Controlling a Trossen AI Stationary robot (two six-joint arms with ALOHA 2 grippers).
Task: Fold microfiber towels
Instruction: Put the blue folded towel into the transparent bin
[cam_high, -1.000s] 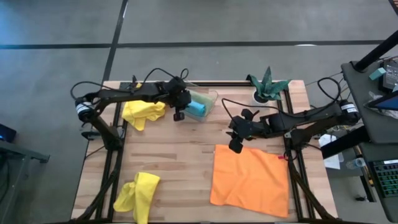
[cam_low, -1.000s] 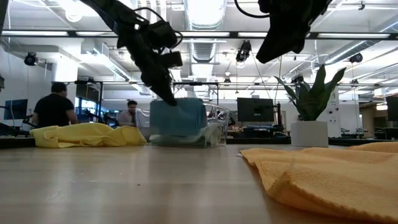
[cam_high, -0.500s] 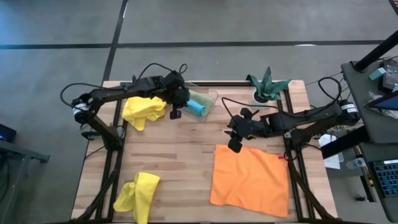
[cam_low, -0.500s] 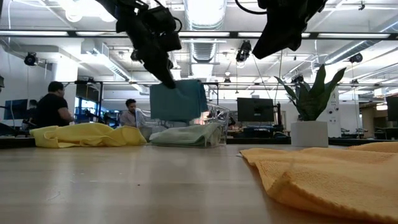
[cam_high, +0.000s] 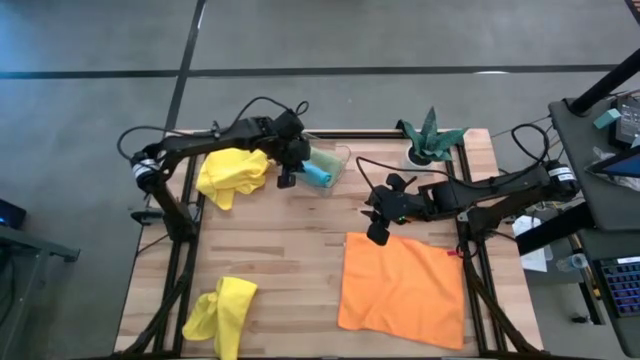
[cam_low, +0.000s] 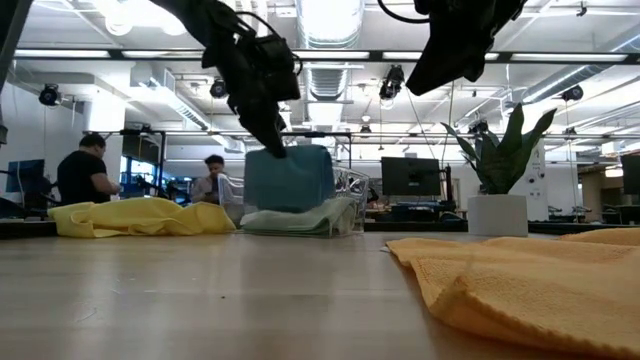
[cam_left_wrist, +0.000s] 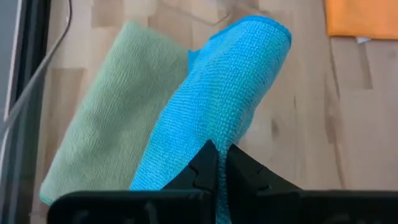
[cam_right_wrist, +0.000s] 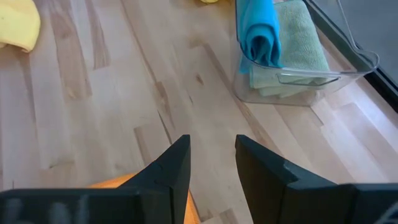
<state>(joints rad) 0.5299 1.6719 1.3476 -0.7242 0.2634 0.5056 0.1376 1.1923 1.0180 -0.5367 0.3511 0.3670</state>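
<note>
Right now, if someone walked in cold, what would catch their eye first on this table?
Probably the big orange towel spread flat at the table's right front, with the right hand open and empty just above its back corner. Next, the left hand, shut on a folded turquoise towel, holds it over the green towel in the clear tray at the back.

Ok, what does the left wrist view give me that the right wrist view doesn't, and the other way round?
Left wrist only: the left end effector shut on the turquoise blue microfiber towel.

Right wrist only: the clear plastic tray, a bright yellow microfiber towel, and the open right end effector holding nothing.

Both: the blue towel draped over the folded sage green microfiber towel, and the wooden table.
</note>
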